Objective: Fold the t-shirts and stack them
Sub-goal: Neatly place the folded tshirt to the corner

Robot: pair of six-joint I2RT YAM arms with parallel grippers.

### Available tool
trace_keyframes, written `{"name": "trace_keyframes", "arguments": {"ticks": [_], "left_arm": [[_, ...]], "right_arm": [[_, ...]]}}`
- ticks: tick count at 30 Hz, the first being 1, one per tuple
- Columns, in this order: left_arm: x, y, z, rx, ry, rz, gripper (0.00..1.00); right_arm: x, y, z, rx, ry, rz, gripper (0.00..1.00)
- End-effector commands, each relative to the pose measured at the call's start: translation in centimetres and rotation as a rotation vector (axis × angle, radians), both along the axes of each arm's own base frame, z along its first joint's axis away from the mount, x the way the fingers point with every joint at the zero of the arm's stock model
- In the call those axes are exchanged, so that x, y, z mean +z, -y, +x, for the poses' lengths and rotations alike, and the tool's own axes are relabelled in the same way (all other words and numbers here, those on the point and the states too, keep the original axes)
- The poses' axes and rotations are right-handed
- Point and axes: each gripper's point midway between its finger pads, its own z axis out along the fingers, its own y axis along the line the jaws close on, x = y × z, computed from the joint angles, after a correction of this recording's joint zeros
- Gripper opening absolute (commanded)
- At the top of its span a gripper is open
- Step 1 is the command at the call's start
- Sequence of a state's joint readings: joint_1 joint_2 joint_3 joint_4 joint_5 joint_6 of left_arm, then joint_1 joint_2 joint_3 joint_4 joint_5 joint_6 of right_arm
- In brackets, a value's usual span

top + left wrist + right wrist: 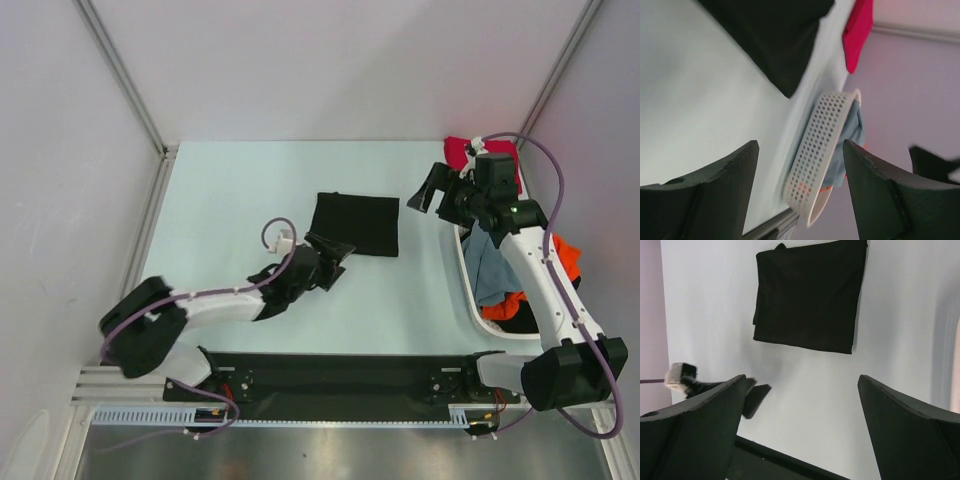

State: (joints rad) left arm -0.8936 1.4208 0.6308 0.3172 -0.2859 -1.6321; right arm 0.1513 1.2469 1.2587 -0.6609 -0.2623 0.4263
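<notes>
Top external view: folded black t-shirt lies flat mid-table, just beyond the left gripper, left of the right gripper; both gape empty. Left wrist view, unlike right wrist, shows the perforated basket, a grey-blue t-shirt over its rim.

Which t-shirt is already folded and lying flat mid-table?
The black t-shirt: a neat rectangle alone mid-table, while the orange one and grey-blue one lie crumpled at the basket.

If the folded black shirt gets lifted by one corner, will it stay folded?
Probably not: the black shirt is soft cloth in flat layers, so it would likely droop and unfold. Pushed, it may wrinkle rather than slide neatly.
</notes>
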Motion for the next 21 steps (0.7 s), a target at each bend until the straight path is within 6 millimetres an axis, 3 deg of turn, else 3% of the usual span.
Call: {"name": "trace_keyframes", "arguments": {"ticks": [1, 2, 3, 5, 6, 11, 21], "left_arm": [[1.5, 2.5, 3.3, 0.175, -0.024, -0.175, 0.73], [0.8, 2.8, 3.6, 0.184, -0.038, -0.168, 0.73], [-1.4, 3.2, 3.9, 0.196, -0.068, -0.140, 0.72], [-1.9, 3.9, 4.7, 0.231, -0.073, -0.157, 0.69], [-3.7, 3.9, 4.9, 0.245, -0.100, -0.129, 0.68], [-5.1, 5.0, 6.0, 0.276, -0.125, -0.112, 0.66], [-8.4, 5.2, 6.1, 0.332, -0.206, -0.066, 0.65]], "right_arm": [[2.5, 0.4, 0.0, -0.009, 0.067, -0.003, 1.00], [2.6, 0.4, -0.1, -0.007, 0.067, -0.007, 1.00], [2.7, 0.6, -0.1, -0.012, 0.069, -0.015, 1.00], [2.8, 1.0, -0.1, -0.017, 0.072, -0.028, 1.00], [2.9, 1.1, 0.0, -0.017, 0.077, -0.030, 1.00], [2.0, 1.7, 0.7, -0.023, 0.055, -0.045, 1.00], [1.8, 1.0, 3.4, -0.016, 0.042, -0.011, 1.00]]}}
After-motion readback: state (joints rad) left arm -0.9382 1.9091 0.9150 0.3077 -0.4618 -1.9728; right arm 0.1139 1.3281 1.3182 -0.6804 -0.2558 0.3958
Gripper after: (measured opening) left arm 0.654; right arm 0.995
